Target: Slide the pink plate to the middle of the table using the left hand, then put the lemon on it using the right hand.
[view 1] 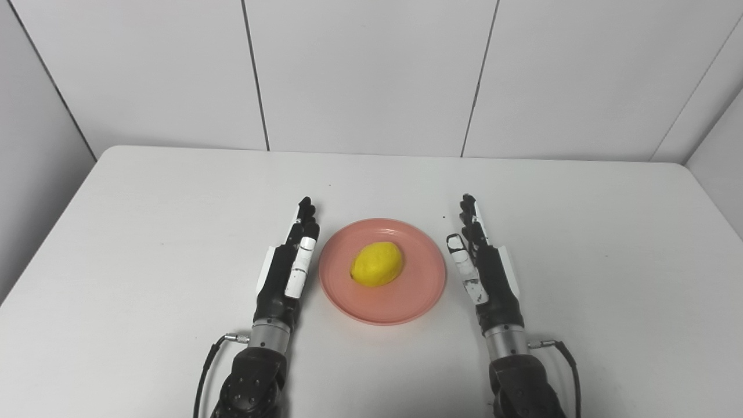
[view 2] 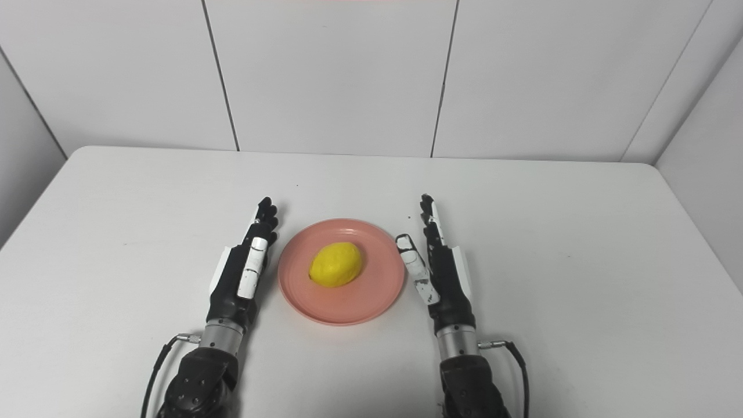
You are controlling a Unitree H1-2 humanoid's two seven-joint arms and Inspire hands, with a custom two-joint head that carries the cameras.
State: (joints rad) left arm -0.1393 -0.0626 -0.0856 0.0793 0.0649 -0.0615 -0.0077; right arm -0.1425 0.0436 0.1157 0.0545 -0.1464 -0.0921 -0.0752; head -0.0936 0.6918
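A pink plate [view 1: 406, 302] lies on the white table [view 1: 145, 232] near its middle. A yellow lemon [view 1: 377, 264] rests on the plate, a little left of the plate's centre. My left hand [view 1: 288, 264] is stretched flat and open just left of the plate, fingers pointing away from me, holding nothing. On the other side my right hand [view 1: 482, 261] is likewise extended and open, a small gap off the plate's right rim. Neither hand touches the lemon.
Grey wall panels [view 1: 371, 75] stand behind the table's far edge. The table's side edges run along grey walls left and right. Cables loop off both wrists near the bottom of the picture.
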